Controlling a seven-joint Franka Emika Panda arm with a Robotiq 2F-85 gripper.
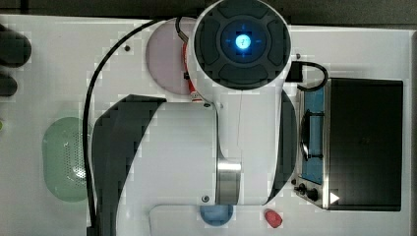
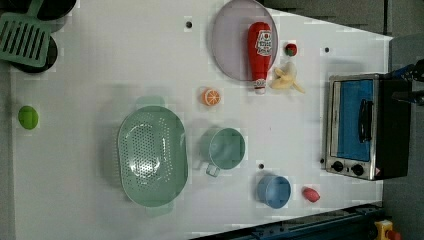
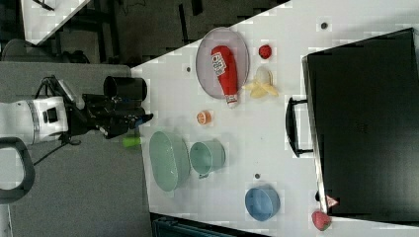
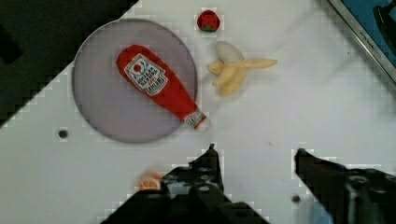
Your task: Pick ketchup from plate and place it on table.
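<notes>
Gripper (image 4: pixel 256 156) fills the near edge of the wrist view, 2 dark fingers (image 4: pixel 210 163) spread well apart w/ nothing between them, hovering over bare table (image 4: pixel 289 116), not touching anything. Beyond it lies the ketchup (image 4: pixel 159 84), on its side across the plate (image 4: pixel 98 107); label up, body on the plate, white cap end poking just past the rim onto the table. Plate sits near a table edge. Banana (image 4: pixel 236 70) is just beside the cap end, off the plate, & a small strawberry (image 4: pixel 208 21) lies near it. In the left view, ketchup (image 2: pixel 261 52) lies on the plate's (image 2: pixel 230 40) right half, orange slice (image 2: pixel 211 96) below the plate, green colander (image 2: pixel 152 157) & green mug (image 2: pixel 226 148) further down, blue bowl (image 2: pixel 274 191) near the bottom, toaster oven (image 2: pixel 360 125) at the left view's right. Right view: arm's hand (image 3: pixel 116 118) hangs high over the table, well apart from the ketchup (image 3: pixel 225 71).
</notes>
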